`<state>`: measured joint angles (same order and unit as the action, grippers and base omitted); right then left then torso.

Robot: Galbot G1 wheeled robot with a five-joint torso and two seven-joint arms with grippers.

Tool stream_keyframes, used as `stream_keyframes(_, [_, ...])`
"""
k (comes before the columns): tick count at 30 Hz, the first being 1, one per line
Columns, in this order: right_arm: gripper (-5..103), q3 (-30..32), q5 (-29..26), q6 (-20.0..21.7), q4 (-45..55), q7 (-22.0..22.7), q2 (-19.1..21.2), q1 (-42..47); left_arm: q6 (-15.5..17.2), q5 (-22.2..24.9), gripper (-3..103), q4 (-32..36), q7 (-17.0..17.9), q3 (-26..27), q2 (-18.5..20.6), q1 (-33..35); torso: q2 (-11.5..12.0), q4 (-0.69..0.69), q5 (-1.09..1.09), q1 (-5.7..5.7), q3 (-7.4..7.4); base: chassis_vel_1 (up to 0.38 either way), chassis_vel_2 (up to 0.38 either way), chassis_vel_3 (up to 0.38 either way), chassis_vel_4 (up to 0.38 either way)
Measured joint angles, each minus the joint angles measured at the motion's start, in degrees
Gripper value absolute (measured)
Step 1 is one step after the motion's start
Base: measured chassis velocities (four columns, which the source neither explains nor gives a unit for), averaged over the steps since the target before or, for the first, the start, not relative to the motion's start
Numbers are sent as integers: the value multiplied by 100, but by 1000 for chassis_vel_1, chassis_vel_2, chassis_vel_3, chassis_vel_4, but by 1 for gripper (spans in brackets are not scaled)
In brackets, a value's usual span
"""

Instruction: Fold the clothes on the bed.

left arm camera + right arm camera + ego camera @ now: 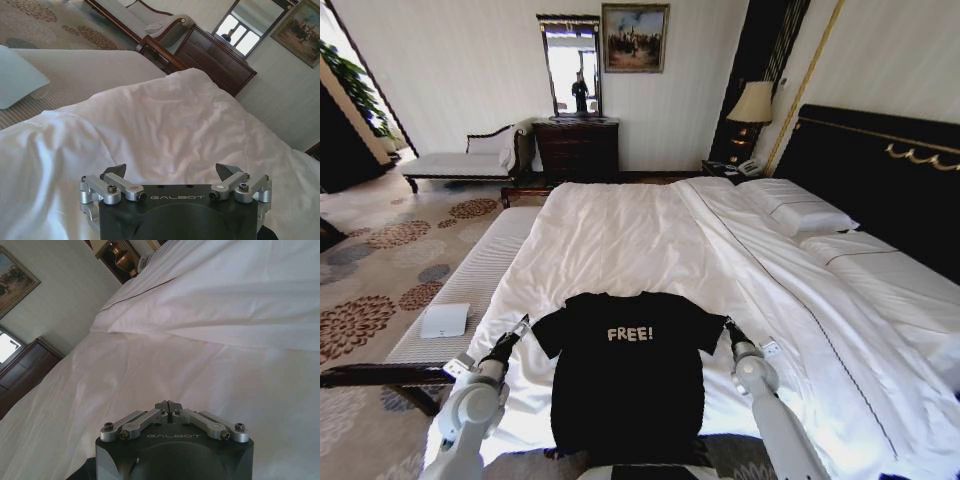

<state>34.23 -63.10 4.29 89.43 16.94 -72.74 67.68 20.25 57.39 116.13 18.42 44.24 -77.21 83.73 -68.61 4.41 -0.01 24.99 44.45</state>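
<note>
White "FREE!" on black T-shirt (625,385)

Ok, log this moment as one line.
T-shirt flat on bed | left gripper open by left sleeve | right gripper shut by right sleeve

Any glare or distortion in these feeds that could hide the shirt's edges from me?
Head view: wide-angle bending at the edges, window glare top left; the black T-shirt stands out sharply on the bed. Left wrist view: sheet evenly lit, left end effector open. Right wrist view: sheet softly lit, right end effector shut.
</note>
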Motion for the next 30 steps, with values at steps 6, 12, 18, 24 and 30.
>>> stream_keyframes(6, [0,-9,11,0,-76,-23,51,-7,16,-5,100,-12,9,-48,-45,-36,0,0,1,0,0,0,0,0,0])
stream_keyframes(12, [0,-94,156,-29,-295,-75,43,-104,17,-17,100,-40,11,-62,-68,-34,0,0,1,0,0,0,0,0,0])
stream_keyframes(18, [3,-125,313,-93,-343,-82,34,-131,17,-15,100,-44,11,-38,-57,-15,0,0,1,0,0,0,0,0,0])
stream_keyframes(24, [24,-67,447,-97,123,60,-13,264,11,5,100,-43,8,-10,-44,-2,0,0,0,0,0,0,0,0,0])
stream_keyframes(30, [46,37,273,143,991,534,-226,996,-14,38,100,-81,-8,-17,-37,-16,0,1,0,0,-1,0,0,0,0])
